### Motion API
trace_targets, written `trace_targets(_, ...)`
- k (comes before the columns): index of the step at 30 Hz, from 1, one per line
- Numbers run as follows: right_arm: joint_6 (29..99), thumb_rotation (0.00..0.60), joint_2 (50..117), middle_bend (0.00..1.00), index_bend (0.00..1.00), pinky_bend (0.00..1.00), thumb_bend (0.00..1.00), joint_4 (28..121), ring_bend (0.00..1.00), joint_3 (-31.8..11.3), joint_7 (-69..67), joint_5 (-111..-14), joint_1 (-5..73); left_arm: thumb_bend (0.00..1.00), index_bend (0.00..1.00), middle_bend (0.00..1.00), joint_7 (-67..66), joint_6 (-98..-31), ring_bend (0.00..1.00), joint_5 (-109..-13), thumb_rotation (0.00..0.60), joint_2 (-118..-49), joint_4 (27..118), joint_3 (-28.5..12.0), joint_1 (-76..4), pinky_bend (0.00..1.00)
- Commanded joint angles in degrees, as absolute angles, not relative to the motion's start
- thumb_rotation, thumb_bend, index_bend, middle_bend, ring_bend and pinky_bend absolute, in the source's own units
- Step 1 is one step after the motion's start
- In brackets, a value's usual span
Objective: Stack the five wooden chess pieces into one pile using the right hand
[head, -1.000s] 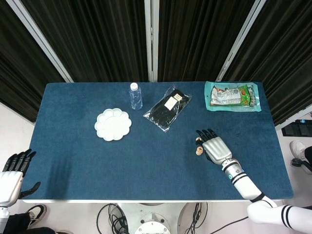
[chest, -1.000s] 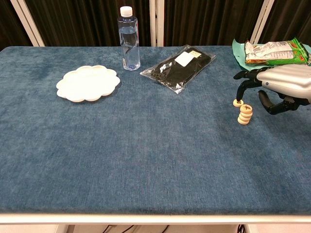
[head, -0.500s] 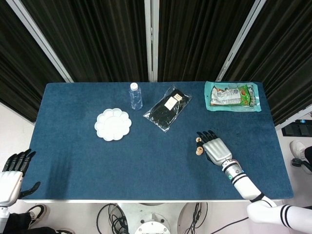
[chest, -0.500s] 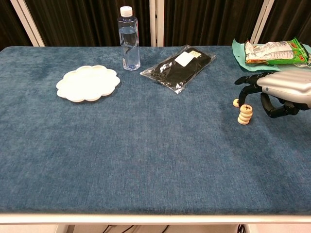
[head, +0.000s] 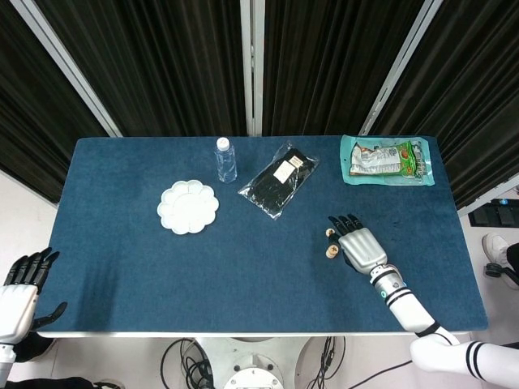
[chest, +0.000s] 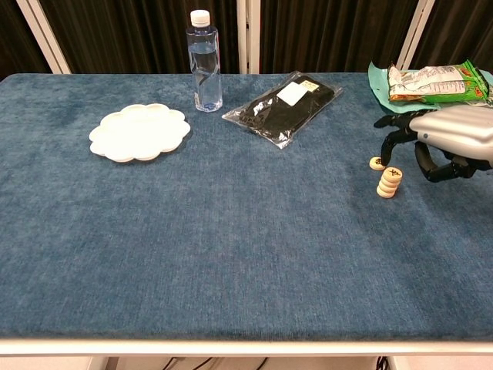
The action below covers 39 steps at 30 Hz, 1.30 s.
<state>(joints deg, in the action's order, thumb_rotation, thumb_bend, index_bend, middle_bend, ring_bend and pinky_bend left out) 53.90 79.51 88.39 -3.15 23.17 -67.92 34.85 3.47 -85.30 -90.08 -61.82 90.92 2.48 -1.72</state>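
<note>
on our blue table (chest: 231,254) lie a white palette (chest: 139,132), water bottle (chest: 204,60), black packet (chest: 283,98), snack bag (chest: 435,82), a chess-piece stack (chest: 390,183) and one loose piece (chest: 377,163).

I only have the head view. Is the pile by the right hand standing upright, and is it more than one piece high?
Observer: Yes. The chest view shows the pile upright and several pieces high.
Operator: Is any piece left off it?
Observer: One loose piece lies flat on the table beside the pile, not on it.
Operator: Is the right hand holding that one?
Observer: No. The right hand hovers with its fingers curled down over that piece, gripping nothing.
</note>
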Motion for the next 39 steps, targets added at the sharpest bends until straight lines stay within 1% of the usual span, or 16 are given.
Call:
trace_targets(1,56.4,0.600,80.3,0.00,0.26,0.00,0.89,86.9,0.00,-4.1,23.1,-69.0,34.5,0.24,0.04,0.00,3.5,-85.3,0.00,-90.1,0.600,-61.8,90.9,2.5,-1.7,0.00)
trace_targets(3,57.6,0.600,80.7,0.00,0.22,0.00,0.76,85.5,0.00,-4.5,23.2,-69.8,34.5,0.24,0.04,0.00,3.5,-85.2,0.00,-90.1,0.600,-61.8,90.9,2.5,-1.7,0.00)
trace_targets(6,57.4,0.600,81.1,0.00,0.21,0.00,0.59,83.6,0.00,-5.2,23.6,-69.4,34.9,0.24,0.04,0.00,3.5,-85.1,0.00,-90.0,0.600,-61.8,90.8,2.5,-1.8,0.00)
trace_targets(7,57.3,0.600,81.2,0.00,0.21,0.00,0.49,82.9,0.00,-5.3,23.9,-69.2,35.1,0.24,0.04,0.00,3.5,-85.1,0.00,-90.0,0.600,-61.8,90.8,2.5,-1.8,0.00)
trace_targets(8,57.0,0.600,81.4,0.01,0.21,0.00,0.42,81.9,0.00,-5.5,24.5,-68.8,35.3,0.24,0.04,0.00,3.5,-85.1,0.00,-90.0,0.600,-61.9,90.9,2.5,-1.8,0.00)
trace_targets(10,56.5,0.600,81.8,0.01,0.21,0.00,0.31,80.6,0.00,-5.6,25.3,-68.3,35.7,0.24,0.04,0.00,3.5,-85.1,0.00,-90.0,0.600,-61.9,90.8,2.5,-1.8,0.00)
trace_targets(12,55.4,0.600,82.1,0.01,0.21,0.00,0.23,79.2,0.00,-5.5,26.0,-68.0,36.2,0.24,0.04,0.00,3.5,-85.0,0.00,-89.9,0.600,-61.9,90.8,2.5,-1.8,0.00)
trace_targets(15,53.8,0.600,82.3,0.02,0.22,0.00,0.22,77.3,0.00,-5.3,25.5,-69.1,37.4,0.24,0.04,0.00,3.4,-84.8,0.00,-89.8,0.600,-62.0,90.7,2.5,-1.8,0.00)
trace_targets(23,48.5,0.600,82.2,0.03,0.31,0.00,0.20,71.5,0.00,-4.3,18.5,-75.2,40.9,0.24,0.04,0.00,3.1,-84.3,0.00,-89.2,0.600,-62.2,90.5,2.3,-2.0,0.00)
trace_targets(27,46.6,0.600,82.6,0.04,0.34,0.00,0.20,69.7,0.00,-3.5,15.1,-77.5,42.0,0.24,0.04,0.00,2.8,-84.0,0.00,-88.9,0.600,-62.3,90.5,2.3,-2.1,0.00)
trace_targets(34,47.2,0.600,85.4,0.04,0.35,0.00,0.20,65.5,0.00,-2.8,9.8,-80.7,42.5,0.24,0.04,0.00,2.4,-83.3,0.00,-88.4,0.600,-62.5,90.4,2.2,-2.3,0.00)
trace_targets(39,48.3,0.600,88.1,0.05,0.38,0.00,0.20,61.6,0.00,-2.4,5.8,-82.8,42.7,0.24,0.04,0.00,2.5,-83.1,0.00,-88.2,0.600,-62.6,90.2,2.1,-2.4,0.00)
